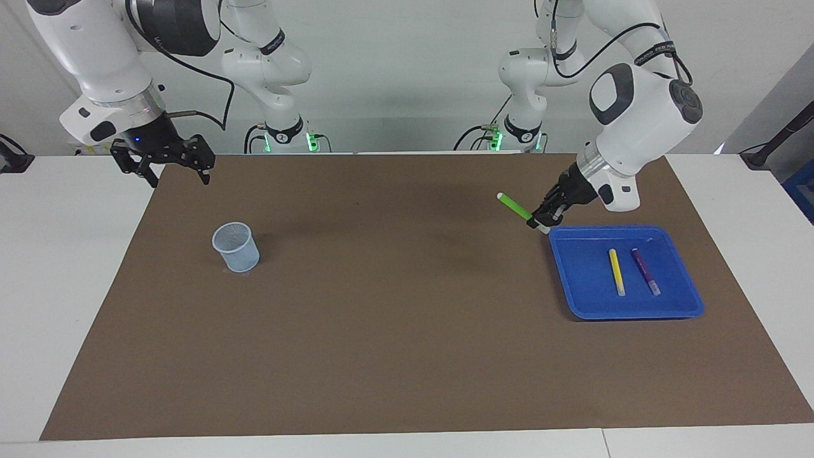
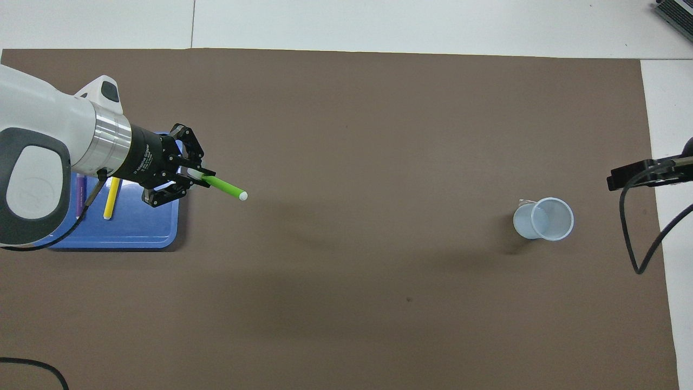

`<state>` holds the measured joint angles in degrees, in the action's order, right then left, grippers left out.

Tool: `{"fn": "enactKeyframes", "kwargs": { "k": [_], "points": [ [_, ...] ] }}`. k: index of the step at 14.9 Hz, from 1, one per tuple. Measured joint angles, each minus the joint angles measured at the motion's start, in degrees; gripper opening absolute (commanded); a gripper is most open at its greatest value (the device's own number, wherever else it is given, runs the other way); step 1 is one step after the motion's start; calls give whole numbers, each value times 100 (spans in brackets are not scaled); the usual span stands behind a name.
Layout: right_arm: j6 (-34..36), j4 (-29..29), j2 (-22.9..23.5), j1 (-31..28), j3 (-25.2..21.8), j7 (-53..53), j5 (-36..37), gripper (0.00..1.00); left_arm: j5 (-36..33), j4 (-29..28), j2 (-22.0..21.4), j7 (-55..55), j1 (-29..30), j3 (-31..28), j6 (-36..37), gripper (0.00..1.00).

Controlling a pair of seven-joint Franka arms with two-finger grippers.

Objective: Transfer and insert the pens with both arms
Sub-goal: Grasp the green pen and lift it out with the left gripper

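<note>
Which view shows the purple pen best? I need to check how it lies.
The facing view: the purple pen lies fully visible in the blue tray beside the yellow pen. In the overhead view the left arm hides part of it.

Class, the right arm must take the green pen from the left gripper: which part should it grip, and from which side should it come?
Probably the free middle of the green pen, short of its whitish tip. The left gripper is shut on one end, over the blue tray's corner; the rest points toward the cup and the waiting right gripper. Come from the right arm's end of the table, with the fingers across the shaft.
</note>
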<state>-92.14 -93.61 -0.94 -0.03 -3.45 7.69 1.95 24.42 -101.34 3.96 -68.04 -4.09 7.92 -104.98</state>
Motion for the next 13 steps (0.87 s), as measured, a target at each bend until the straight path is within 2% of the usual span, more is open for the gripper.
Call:
{"fn": "enactKeyframes", "kwargs": {
  "k": [5,13],
  "points": [
    [0,0,0,0,0,0,0,100,265,1,-269,-1123,-91,13,0,0],
    [0,0,0,0,0,0,0,100,557,1,-317,-1544,-91,11,-13,0]
  ]
}}
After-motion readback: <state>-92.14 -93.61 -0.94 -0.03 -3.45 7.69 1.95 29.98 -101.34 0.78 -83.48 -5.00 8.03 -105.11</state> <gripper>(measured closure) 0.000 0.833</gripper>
